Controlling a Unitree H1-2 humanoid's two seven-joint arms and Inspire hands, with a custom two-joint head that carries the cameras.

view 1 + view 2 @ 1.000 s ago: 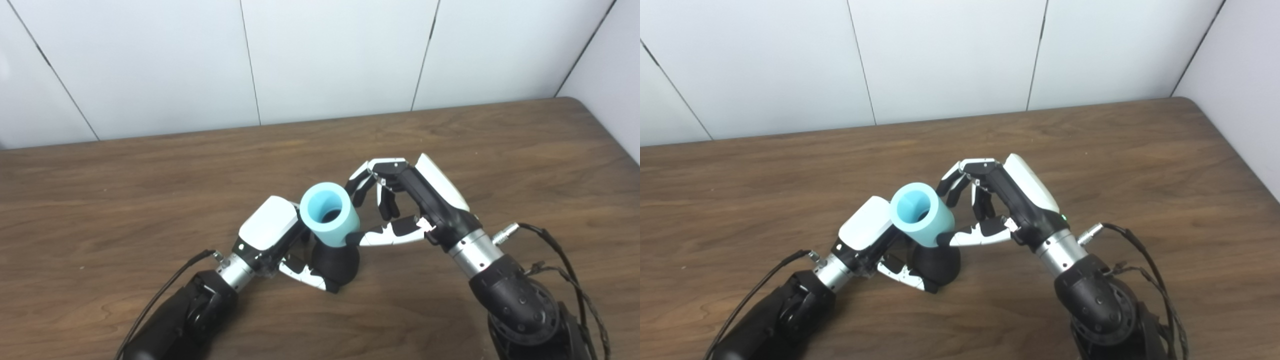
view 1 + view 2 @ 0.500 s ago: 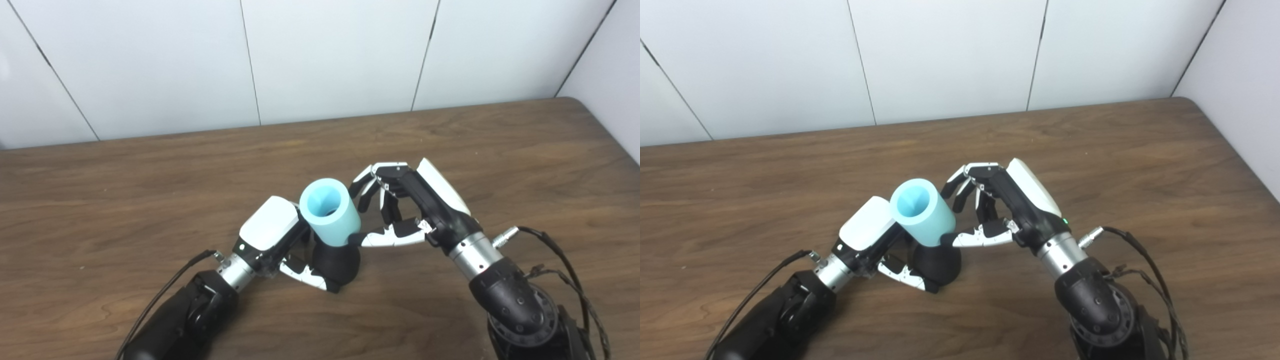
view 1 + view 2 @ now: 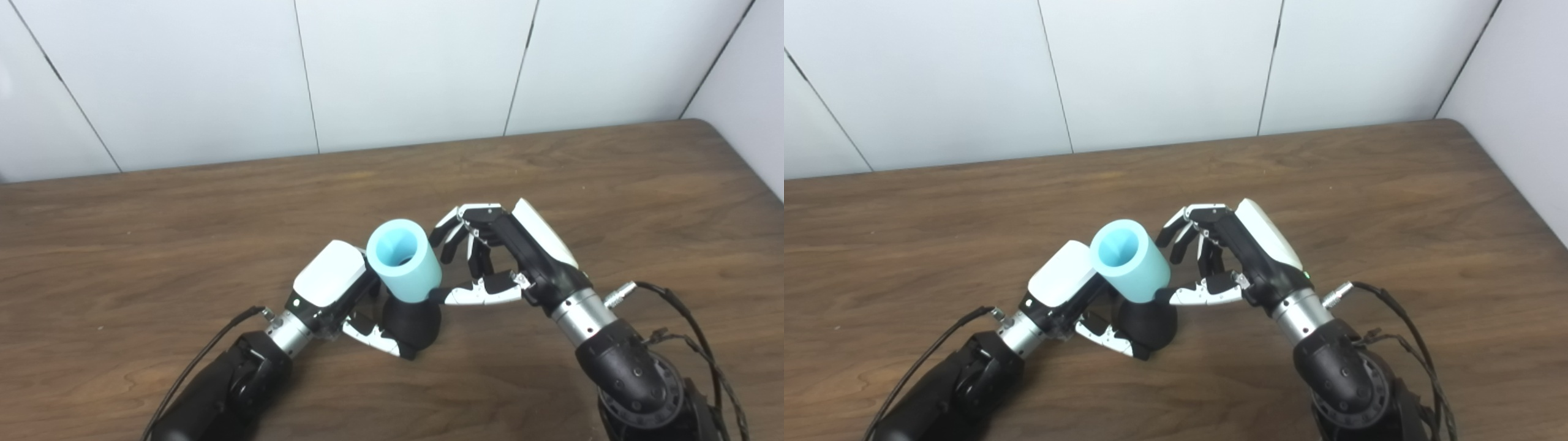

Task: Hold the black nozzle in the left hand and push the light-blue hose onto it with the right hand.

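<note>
Near the middle of the wooden table point(image 3: 184, 202), toward its front edge, the left eye view shows the left hand point(image 3: 334, 288) wrapped around the black nozzle point(image 3: 411, 323), its thumb curled under the bulbous base. The light-blue hose point(image 3: 404, 260) sits on top of the nozzle, tilted with its open mouth turned up toward the camera; a dark patch shows deep inside the bore. The right hand point(image 3: 502, 257) stands just right of the hose, its fingers point(image 3: 456, 236) bent and spread, clear of the blue wall, with wood showing between them and the hose. Only the thumb tip reaches the seam where hose meets nozzle; I cannot tell whether it touches. That hand holds nothing.

From the right eye view, the same group appears shifted left. Here the bore of the hose point(image 3: 1129, 260) looks all blue, with no dark patch. The gap between the right hand point(image 3: 1240, 251) and the hose is plainer, and a small green light shows at its wrist. The left hand point(image 3: 1062, 285) has its curled fingers dark against the nozzle point(image 3: 1148, 324), gripping it. The table's far right corner point(image 3: 1451, 125) meets the white wall panels point(image 3: 1151, 67).
</note>
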